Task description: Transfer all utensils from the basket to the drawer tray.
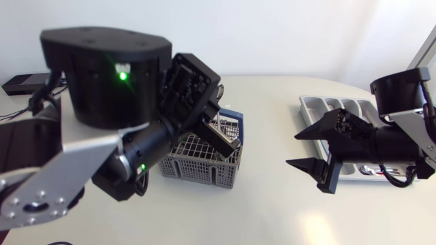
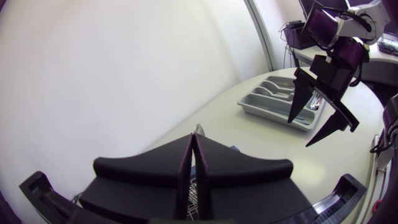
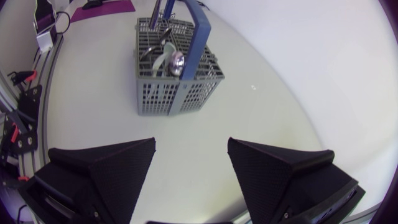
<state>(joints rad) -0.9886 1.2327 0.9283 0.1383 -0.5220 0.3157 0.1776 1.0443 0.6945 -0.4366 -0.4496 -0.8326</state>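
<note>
- Found the left hand (image 2: 194, 142) directly above the basket (image 1: 203, 163), fingers pressed almost flat together on a slim silver utensil handle (image 2: 198, 129) (only its rounded end showed past the fingertips).
- Judged that handle to stand roughly upright, long axis running up out of the basket across the fingers, working end down and hidden.
- Saw more utensils (image 3: 174, 62) leaning under the basket's blue handle (image 3: 196, 34), so counted the transfer as unfinished.
- Placed the basket near the middle of the worktop (image 1: 272, 204), well apart from the drawer tray (image 1: 320, 103), which lay off to the right.
- Found the right hand (image 1: 294, 150) spread wide and holding nothing, just beside the tray, fingertips aimed back toward the basket.
- Reckoned the left arm nearer the basket and the right nearer the tray.
- Saw the tray's slots lying flat and running lengthwise, and judged that the upright utensil would need tipping level and lining up with a slot before release.
</note>
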